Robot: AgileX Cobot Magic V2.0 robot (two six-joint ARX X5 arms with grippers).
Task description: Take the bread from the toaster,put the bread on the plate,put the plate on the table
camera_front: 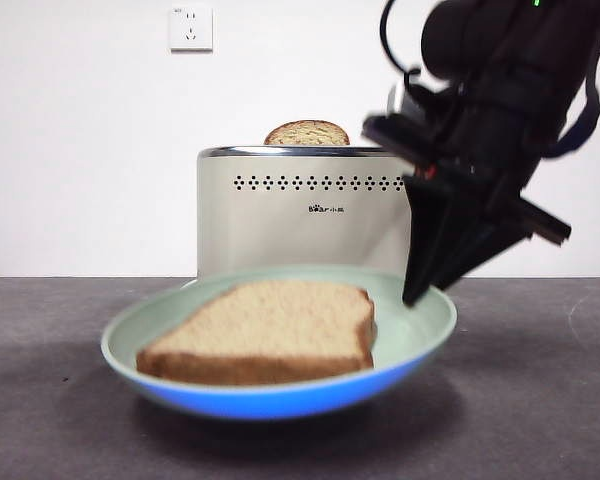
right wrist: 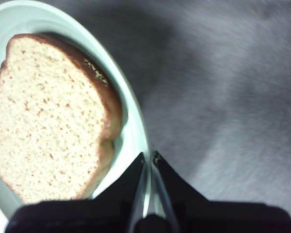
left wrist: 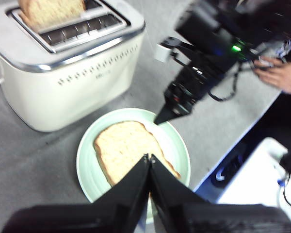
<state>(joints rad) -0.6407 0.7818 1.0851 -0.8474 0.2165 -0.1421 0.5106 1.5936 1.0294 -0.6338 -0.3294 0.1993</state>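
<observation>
**A:** Why is your right gripper (camera_front: 417, 292) at the frame's lower right?

**B:** It pinches the plate (camera_front: 425, 325) rim, carrying the bread (camera_front: 265, 335) tilted above the desk (camera_front: 540, 400). Your left gripper (left wrist: 149, 158) hangs shut, empty.

A second, narrower bread slice (camera_front: 307, 133) stands out of a top slot. A white wall socket (camera_front: 190, 28) sits high on the pale wall (camera_front: 80, 150). A person's bare hand (left wrist: 281, 75) shows at one edge.
</observation>
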